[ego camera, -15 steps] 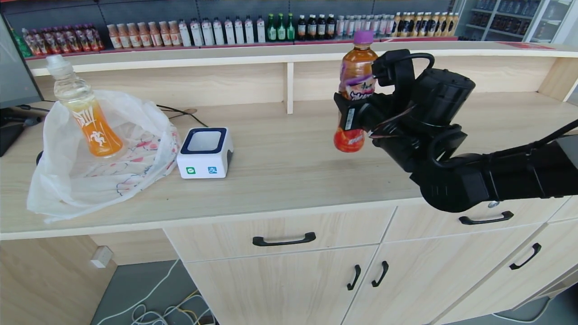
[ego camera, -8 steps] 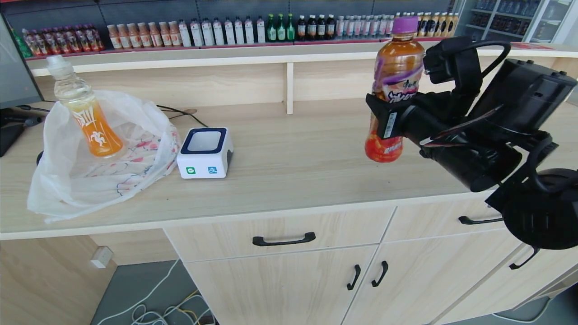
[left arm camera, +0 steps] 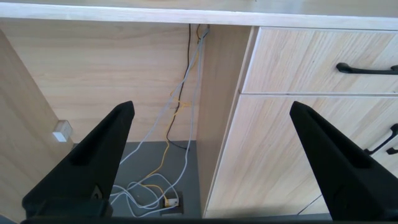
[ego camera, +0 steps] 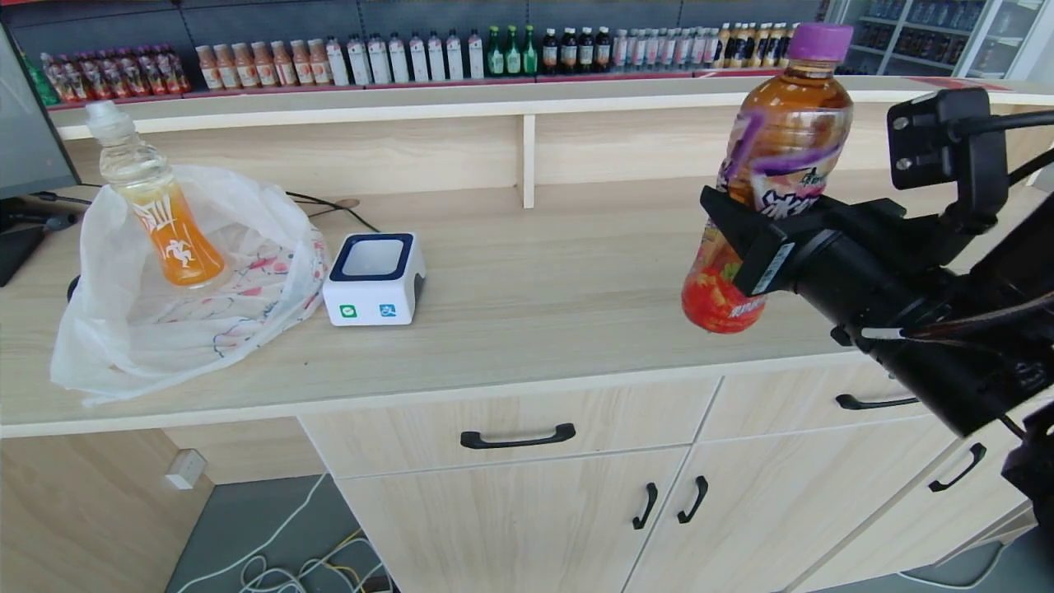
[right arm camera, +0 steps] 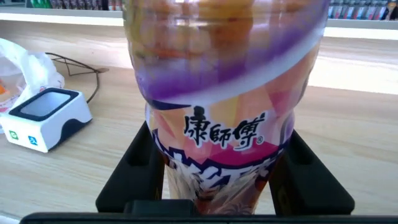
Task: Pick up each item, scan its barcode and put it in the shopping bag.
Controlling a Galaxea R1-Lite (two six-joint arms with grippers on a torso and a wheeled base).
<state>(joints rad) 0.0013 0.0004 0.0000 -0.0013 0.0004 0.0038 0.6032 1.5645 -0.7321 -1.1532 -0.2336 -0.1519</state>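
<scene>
My right gripper point(ego camera: 762, 239) is shut on a purple-capped bottle of orange-brown drink point(ego camera: 774, 165), held upright in the air above the counter's front right part. In the right wrist view the bottle point(right arm camera: 227, 93) stands between the black fingers point(right arm camera: 134, 168). A white scanner with a dark blue rim point(ego camera: 375, 278) sits on the counter left of centre, also seen as the scanner point(right arm camera: 43, 118). A white plastic shopping bag point(ego camera: 165, 288) lies at the left with an orange drink bottle point(ego camera: 152, 202) leaning in it. My left gripper point(left arm camera: 211, 162) hangs open below the counter, facing cabinet fronts.
The wooden counter point(ego camera: 535, 288) has a raised back shelf with a divider point(ego camera: 528, 161). Drawers and doors with black handles point(ego camera: 517, 436) run below. Cables point(ego camera: 329, 202) trail behind the scanner. A monitor edge point(ego camera: 25, 123) stands at the far left.
My right arm has carried the bottle to the right and nearer the camera, and a little higher. The bag, the scanner and the bottle in the bag have stayed put.
</scene>
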